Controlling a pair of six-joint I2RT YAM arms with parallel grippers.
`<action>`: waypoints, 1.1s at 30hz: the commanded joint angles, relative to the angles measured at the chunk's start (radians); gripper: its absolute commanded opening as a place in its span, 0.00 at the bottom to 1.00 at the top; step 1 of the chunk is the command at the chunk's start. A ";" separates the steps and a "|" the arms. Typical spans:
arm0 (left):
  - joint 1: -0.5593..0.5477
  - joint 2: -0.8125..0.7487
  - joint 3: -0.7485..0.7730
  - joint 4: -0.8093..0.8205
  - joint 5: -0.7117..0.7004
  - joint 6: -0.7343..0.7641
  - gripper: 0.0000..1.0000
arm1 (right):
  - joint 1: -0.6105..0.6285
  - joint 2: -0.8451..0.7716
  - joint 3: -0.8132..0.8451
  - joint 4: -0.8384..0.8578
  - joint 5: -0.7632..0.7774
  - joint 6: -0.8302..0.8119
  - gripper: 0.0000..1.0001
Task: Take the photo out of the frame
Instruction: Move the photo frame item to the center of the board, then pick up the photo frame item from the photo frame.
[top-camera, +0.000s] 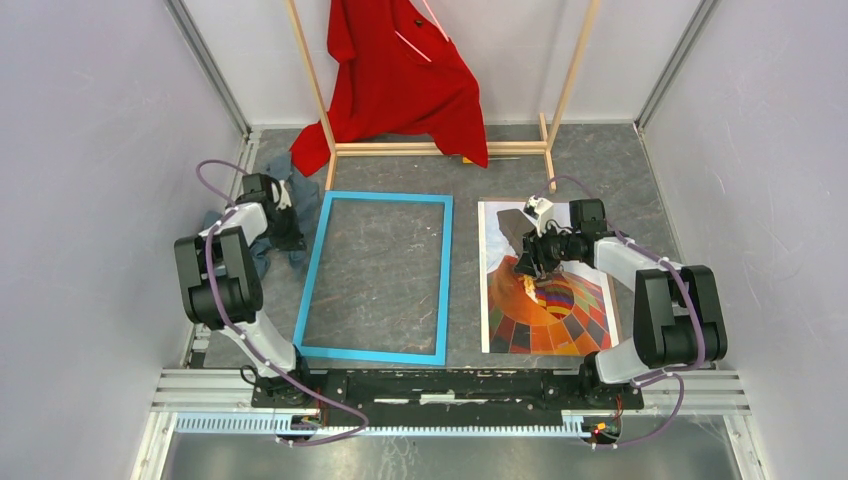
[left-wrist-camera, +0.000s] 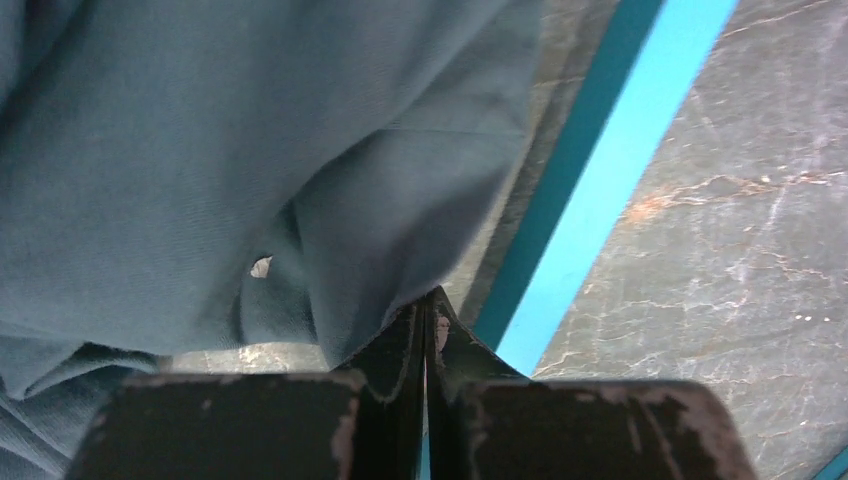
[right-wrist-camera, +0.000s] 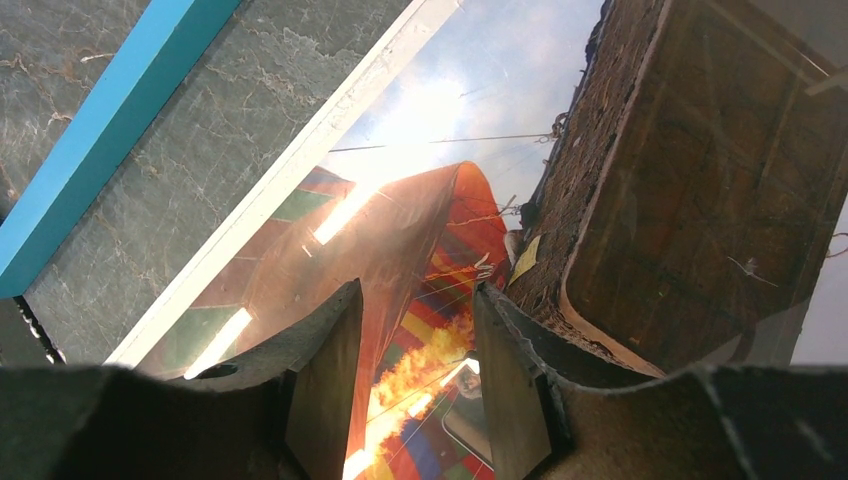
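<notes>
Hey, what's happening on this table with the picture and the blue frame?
The blue frame lies empty on the table, with the balloon photo flat beside it, already out. The right arm is low over the photo, jaws open. The left arm sits by a blue-grey cloth left of the frame, jaws shut.

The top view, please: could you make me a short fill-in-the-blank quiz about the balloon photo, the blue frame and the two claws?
1. The photo lies flat on the table, on the ____ side of the frame.
2. The right gripper hangs over the photo with its jaws ____.
3. The left gripper, beside a blue-grey cloth, is ____.
Missing words: right; open; shut.
</notes>
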 joint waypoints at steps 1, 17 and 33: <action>0.016 -0.034 -0.029 0.025 -0.005 0.015 0.02 | -0.003 -0.025 -0.002 0.020 -0.007 -0.015 0.51; -0.244 -0.273 0.049 0.055 0.021 0.069 0.44 | -0.026 -0.103 0.011 0.001 -0.004 -0.044 0.55; -0.727 -0.037 0.314 0.035 0.103 0.053 0.86 | -0.358 -0.164 0.023 -0.027 -0.065 0.012 0.71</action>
